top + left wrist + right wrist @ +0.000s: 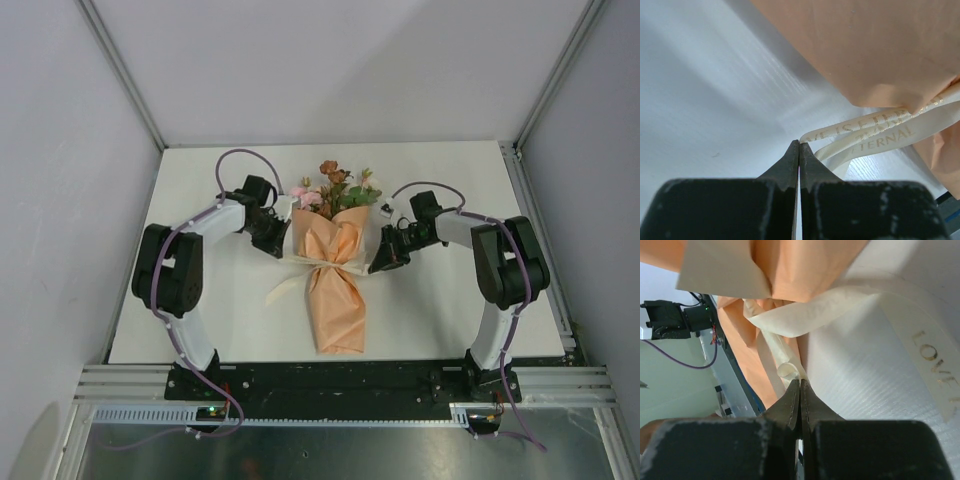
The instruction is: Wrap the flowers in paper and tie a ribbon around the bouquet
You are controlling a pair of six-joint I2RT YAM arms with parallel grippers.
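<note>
The bouquet [335,290] lies in the middle of the white table, a peach-orange paper [880,45] cone with its point toward me. Pink, rusty and cream flowers [335,188] stick out of its far end. A cream ribbon [300,262] crosses the cone's waist, and one tail trails down to the left. My left gripper [283,250] sits at the cone's left side, and in the left wrist view its tips [799,143] are shut on a ribbon [875,127] end. My right gripper [378,265] sits at the right side, shut [800,381] on a curled bit of ribbon [805,315].
The white table [430,310] ends at a black and metal rail [340,385] near the arm bases. Slanted metal frame posts [555,90] and grey walls close in the sides. A printed ribbon length [935,370] lies flat on the table by the right gripper.
</note>
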